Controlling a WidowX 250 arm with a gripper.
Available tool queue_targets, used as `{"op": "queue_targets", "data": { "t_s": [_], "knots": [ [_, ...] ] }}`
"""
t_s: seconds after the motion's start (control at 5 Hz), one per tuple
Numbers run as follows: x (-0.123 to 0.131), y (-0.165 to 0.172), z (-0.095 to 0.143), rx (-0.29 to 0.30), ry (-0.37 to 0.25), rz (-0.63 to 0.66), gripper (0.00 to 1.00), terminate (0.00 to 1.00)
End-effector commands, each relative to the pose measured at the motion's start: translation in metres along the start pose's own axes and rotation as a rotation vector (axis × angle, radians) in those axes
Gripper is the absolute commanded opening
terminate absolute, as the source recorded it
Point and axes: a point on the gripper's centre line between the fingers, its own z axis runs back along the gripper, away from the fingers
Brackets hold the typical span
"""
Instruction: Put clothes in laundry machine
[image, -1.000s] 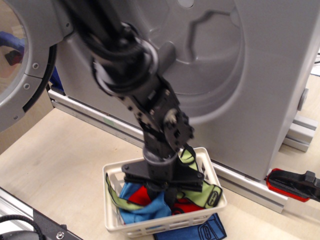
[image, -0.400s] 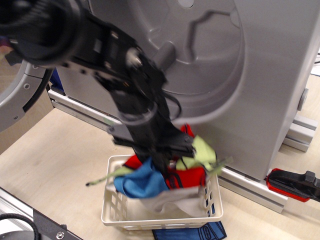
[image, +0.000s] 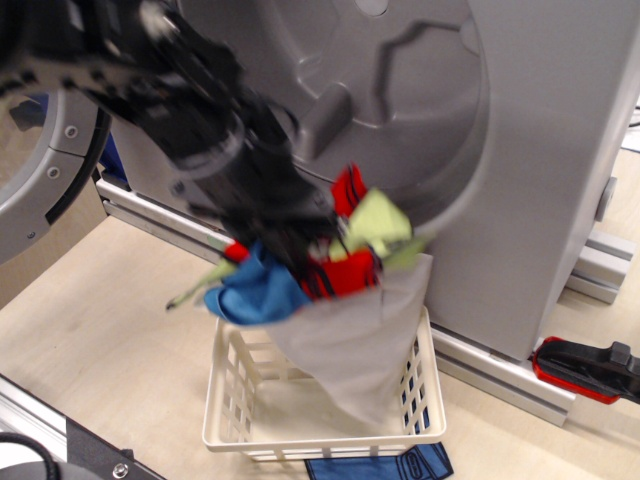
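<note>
My gripper (image: 315, 255) is shut on the clothes (image: 320, 265), a bundle of bright blue, red and lime green cloths, and holds it in the air above the white basket. A plain pale grey cloth (image: 355, 335) hangs from the bundle down into the basket. The fingers are hidden inside the cloth. The laundry machine (image: 480, 140) stands right behind, its round drum opening (image: 400, 110) just above and right of the bundle. Its round glass door (image: 40, 130) is swung open at the far left.
The white plastic lattice basket (image: 235, 400) sits on the wooden table in front of the machine. A dark blue cloth with black print (image: 390, 465) lies under its front edge. A red and black tool (image: 590, 370) lies at the right, by the aluminium rail.
The gripper has risen out of the basket with the bundle and moved up towards the drum opening. The grey cloth has been pulled up with it and now hangs down.
</note>
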Motion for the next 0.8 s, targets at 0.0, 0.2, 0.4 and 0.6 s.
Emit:
{"op": "queue_targets", "data": {
  "t_s": [0.0, 0.2, 0.4, 0.6],
  "knots": [
    [0.062, 0.002, 0.032, -0.065, -0.15, 0.041, 0.0, 0.0],
    [0.086, -0.014, 0.036, -0.093, -0.204, 0.065, 0.0, 0.0],
    [0.106, -0.024, 0.024, -0.084, -0.255, 0.083, 0.0, 0.0],
    [0.116, -0.023, 0.008, -0.059, -0.304, 0.083, 0.0, 0.0]
  ]
}}
